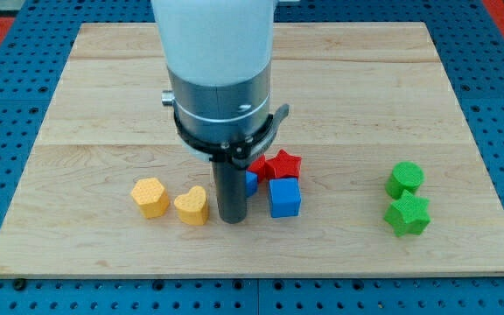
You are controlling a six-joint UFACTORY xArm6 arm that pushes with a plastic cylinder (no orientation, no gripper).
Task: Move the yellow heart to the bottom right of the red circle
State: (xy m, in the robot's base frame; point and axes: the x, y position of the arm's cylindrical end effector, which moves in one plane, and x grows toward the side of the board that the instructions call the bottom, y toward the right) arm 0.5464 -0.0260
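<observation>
The yellow heart (192,206) lies on the wooden board (103,105) near the view's bottom, left of centre. My tip (232,219) rests on the board just right of the heart, close to it. The red circle (259,165) is mostly hidden behind the rod; only a small red part shows next to the red star (283,164). The heart is to the lower left of that red part.
A yellow hexagon (150,196) lies left of the heart. A blue cube (284,197) sits below the red star, and another blue block (251,182) peeks out beside the rod. A green circle (405,178) and a green star (408,215) lie at the right.
</observation>
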